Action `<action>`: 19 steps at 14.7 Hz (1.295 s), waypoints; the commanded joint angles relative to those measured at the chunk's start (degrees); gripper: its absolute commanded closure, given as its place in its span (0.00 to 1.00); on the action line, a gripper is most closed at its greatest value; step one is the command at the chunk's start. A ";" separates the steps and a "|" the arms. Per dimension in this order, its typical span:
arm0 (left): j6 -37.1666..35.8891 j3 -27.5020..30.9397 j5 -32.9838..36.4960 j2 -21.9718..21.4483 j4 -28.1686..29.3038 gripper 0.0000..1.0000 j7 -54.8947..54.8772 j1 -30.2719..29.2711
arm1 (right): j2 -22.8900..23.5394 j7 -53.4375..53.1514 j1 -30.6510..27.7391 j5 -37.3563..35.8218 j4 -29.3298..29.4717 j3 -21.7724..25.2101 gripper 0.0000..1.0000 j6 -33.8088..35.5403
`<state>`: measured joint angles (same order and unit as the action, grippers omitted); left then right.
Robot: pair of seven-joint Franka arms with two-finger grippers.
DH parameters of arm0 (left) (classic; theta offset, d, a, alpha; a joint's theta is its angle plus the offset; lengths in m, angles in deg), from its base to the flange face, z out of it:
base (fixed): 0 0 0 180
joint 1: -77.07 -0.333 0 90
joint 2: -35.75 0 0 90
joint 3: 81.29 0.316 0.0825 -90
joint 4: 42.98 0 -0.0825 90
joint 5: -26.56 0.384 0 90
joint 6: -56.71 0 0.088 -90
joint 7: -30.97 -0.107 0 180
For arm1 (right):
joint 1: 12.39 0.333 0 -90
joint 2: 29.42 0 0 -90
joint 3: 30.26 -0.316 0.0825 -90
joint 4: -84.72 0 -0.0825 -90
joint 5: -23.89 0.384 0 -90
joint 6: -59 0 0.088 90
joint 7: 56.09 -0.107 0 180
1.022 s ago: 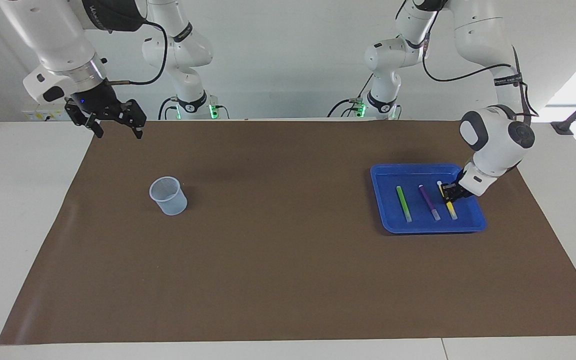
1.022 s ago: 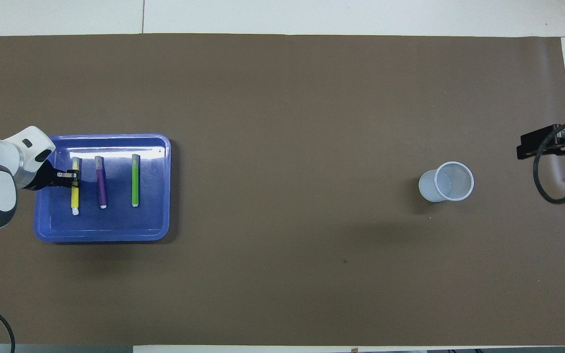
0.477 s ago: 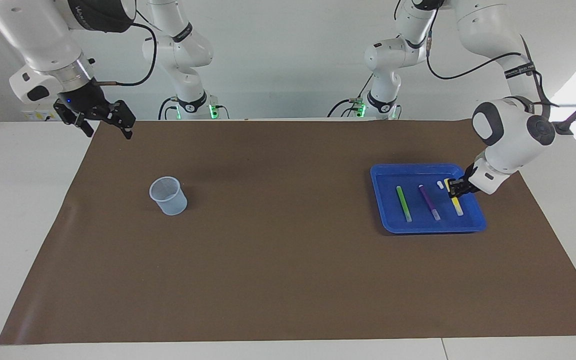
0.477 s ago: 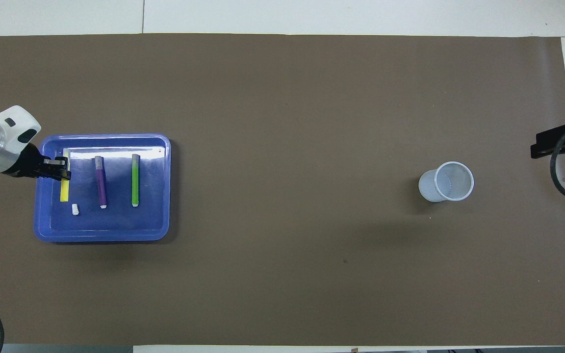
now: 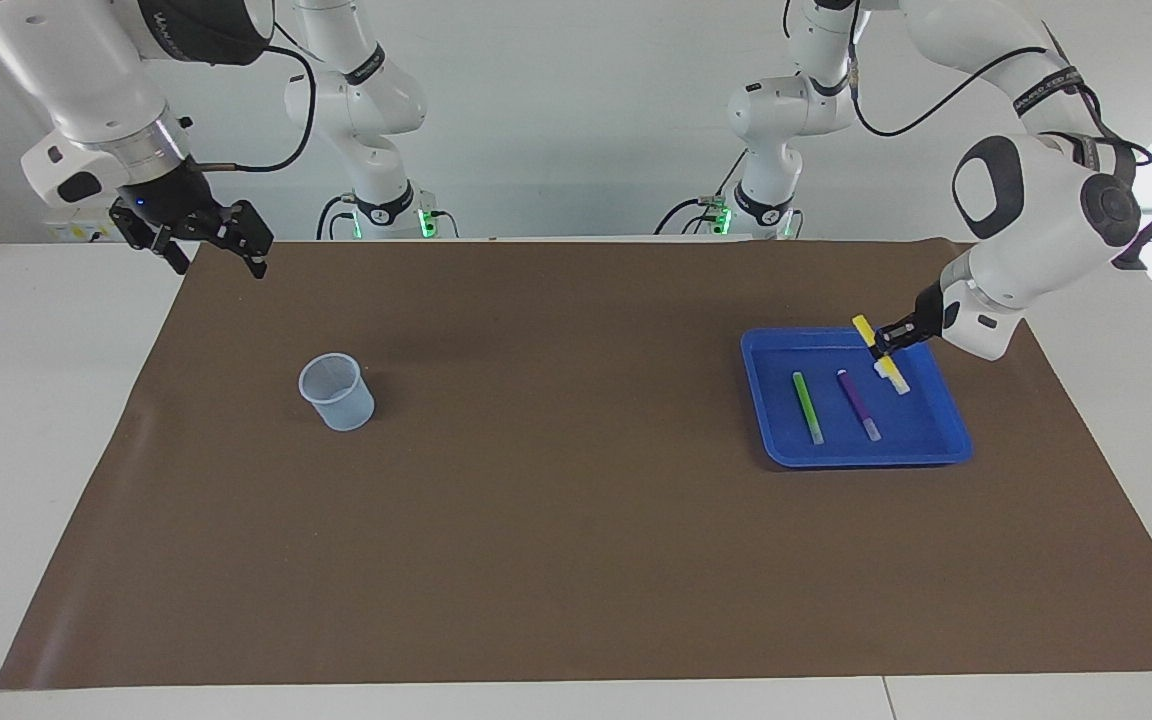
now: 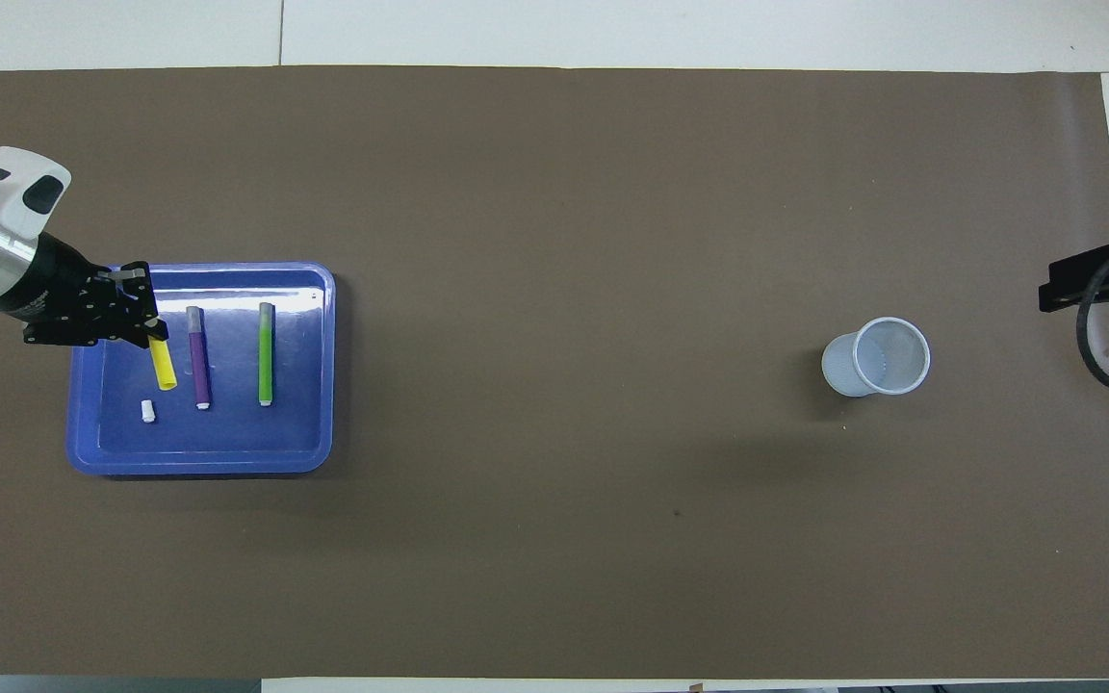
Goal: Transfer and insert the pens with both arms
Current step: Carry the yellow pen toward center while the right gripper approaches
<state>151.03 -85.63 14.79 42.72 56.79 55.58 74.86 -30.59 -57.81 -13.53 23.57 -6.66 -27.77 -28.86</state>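
My left gripper (image 5: pixel 894 338) is shut on the yellow pen (image 5: pixel 881 352) and holds it tilted in the air over the blue tray (image 5: pixel 856 460), at the tray's end toward the left arm. In the overhead view the gripper (image 6: pixel 145 327) grips the pen (image 6: pixel 163 364) near its upper end. The purple pen (image 5: pixel 858 404) (image 6: pixel 198 356) and the green pen (image 5: pixel 807 407) (image 6: pixel 266 353) lie side by side in the tray (image 6: pixel 198 467). My right gripper (image 5: pixel 220 268) is open and empty, raised over the mat's edge at the right arm's end.
A translucent plastic cup (image 5: pixel 338 392) (image 6: pixel 877 358) stands upright on the brown mat toward the right arm's end. A tiny white capsule-shaped piece (image 6: pixel 147 411) lies in the tray. Two smaller white arms (image 5: pixel 386 205) (image 5: pixel 756 205) stand at the robots' edge of the table.
My left gripper has lifted the yellow pen off the tray floor and tilted it. The tiny white piece stayed in the tray. The right gripper shifted slightly, then held still.
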 commanded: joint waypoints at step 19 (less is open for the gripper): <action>-0.63 0.56 -18.55 -6.62 0.25 1.00 35.33 5.46 | -1.03 -4.32 0.08 11.46 -1.34 -5.20 0.00 0.33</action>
<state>149.26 -85.60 -2.46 36.60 56.41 89.90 80.48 -30.70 -59.03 -13.21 31.30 -6.67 -31.48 -27.16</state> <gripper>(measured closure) 0.837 0.000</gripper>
